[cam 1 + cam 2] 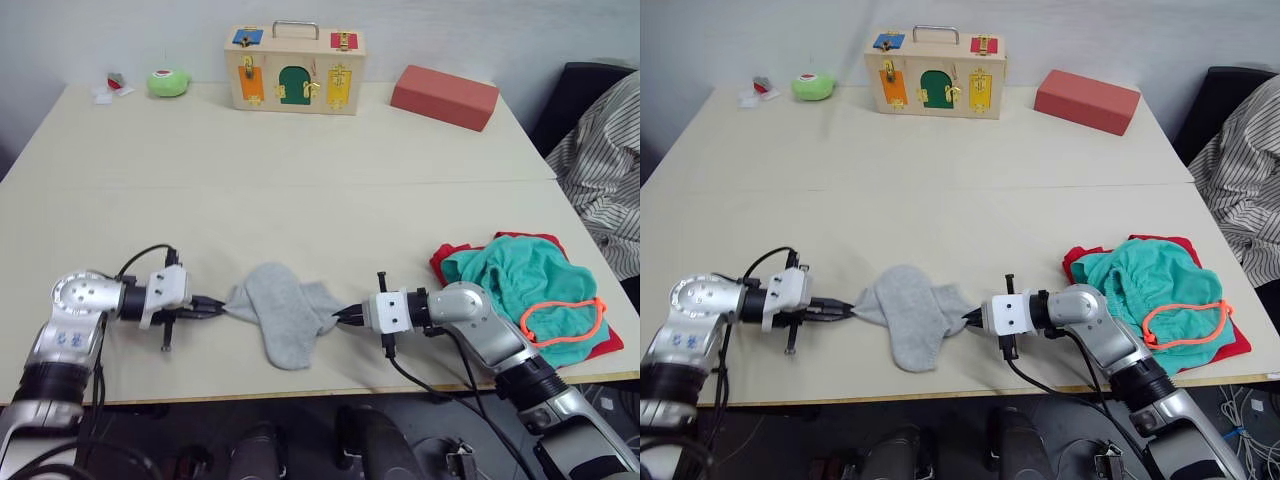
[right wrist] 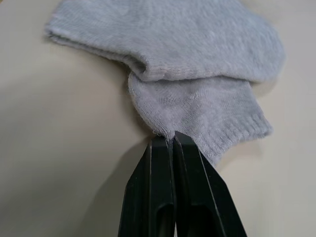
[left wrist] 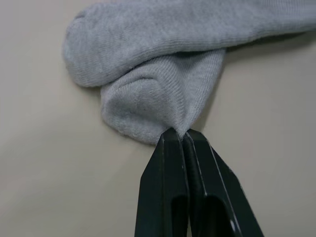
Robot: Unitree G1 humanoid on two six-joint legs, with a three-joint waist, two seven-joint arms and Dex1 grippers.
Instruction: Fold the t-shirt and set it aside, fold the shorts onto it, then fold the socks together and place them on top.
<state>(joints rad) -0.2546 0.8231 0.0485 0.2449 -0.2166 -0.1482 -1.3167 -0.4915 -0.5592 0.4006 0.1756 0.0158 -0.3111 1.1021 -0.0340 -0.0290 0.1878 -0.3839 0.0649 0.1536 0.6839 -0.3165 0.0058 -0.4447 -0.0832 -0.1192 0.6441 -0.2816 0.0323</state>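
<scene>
The 2 socks [image 1: 282, 311], soft, light knit that will sag and drag, lie crossed near the table's [image 1: 300, 170] front edge, the left gripper [image 1: 219, 306] and right gripper [image 1: 343, 317] each pinching an opposite edge.

Soft ribbed knit socks [image 1: 283, 312], matt smooth table [image 1: 300, 190], glossy black plastic tool fingers [image 3: 163, 197]
</scene>
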